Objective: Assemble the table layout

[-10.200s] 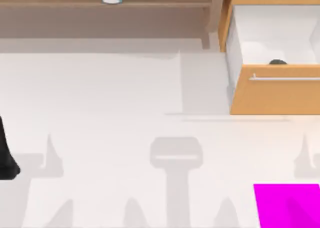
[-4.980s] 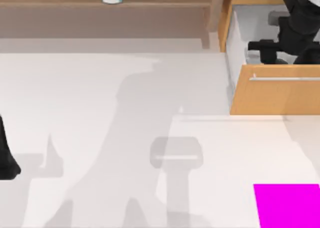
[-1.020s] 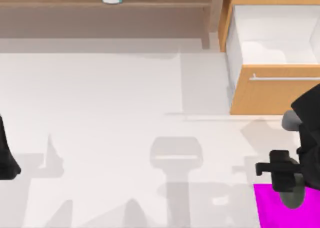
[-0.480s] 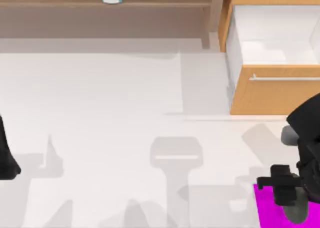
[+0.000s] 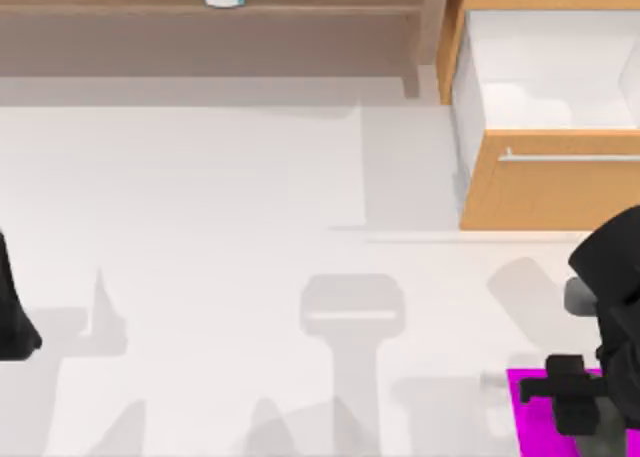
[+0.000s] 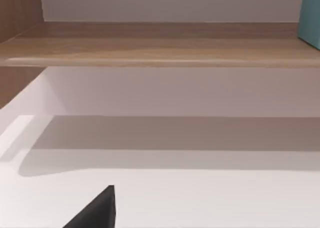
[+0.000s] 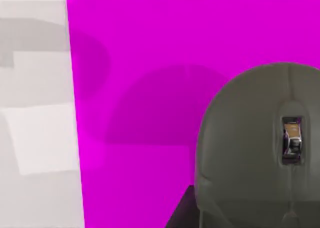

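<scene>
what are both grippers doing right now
Left gripper: parked at the table's left edge, cannot be told.
Right gripper: holding the grey mouse over the pink mat.

My top camera looks down on the table (image 5: 200, 197) at a slant. My left wrist camera faces the shelf (image 6: 160, 43) low across it; my right wrist camera sits close over the magenta mat (image 7: 150, 63), shared with the top view's near right corner.
</scene>
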Available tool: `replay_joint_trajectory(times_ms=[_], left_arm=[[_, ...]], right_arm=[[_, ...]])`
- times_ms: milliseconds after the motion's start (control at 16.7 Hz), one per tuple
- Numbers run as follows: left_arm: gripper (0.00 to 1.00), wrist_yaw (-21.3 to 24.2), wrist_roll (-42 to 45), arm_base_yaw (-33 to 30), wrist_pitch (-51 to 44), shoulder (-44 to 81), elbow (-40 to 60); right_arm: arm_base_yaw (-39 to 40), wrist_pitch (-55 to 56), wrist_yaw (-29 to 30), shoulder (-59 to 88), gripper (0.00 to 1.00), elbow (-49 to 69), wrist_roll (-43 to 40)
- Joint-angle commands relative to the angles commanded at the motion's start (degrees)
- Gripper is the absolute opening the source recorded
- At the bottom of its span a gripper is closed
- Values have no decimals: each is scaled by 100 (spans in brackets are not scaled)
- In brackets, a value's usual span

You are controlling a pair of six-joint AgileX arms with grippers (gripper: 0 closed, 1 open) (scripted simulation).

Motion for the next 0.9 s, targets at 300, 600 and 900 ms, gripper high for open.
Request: replay_joint_trajectory(times_ms=[300,600,900], left_arm=[[100,0,0,0,0,0,0],[100,0,0,0,0,0,0],[100,0,0,0,0,0,0]], right_arm=[[0,0,0,0,38,0,0],[0,0,0,0,75,0,0],[0,0,0,0,100,0,0]])
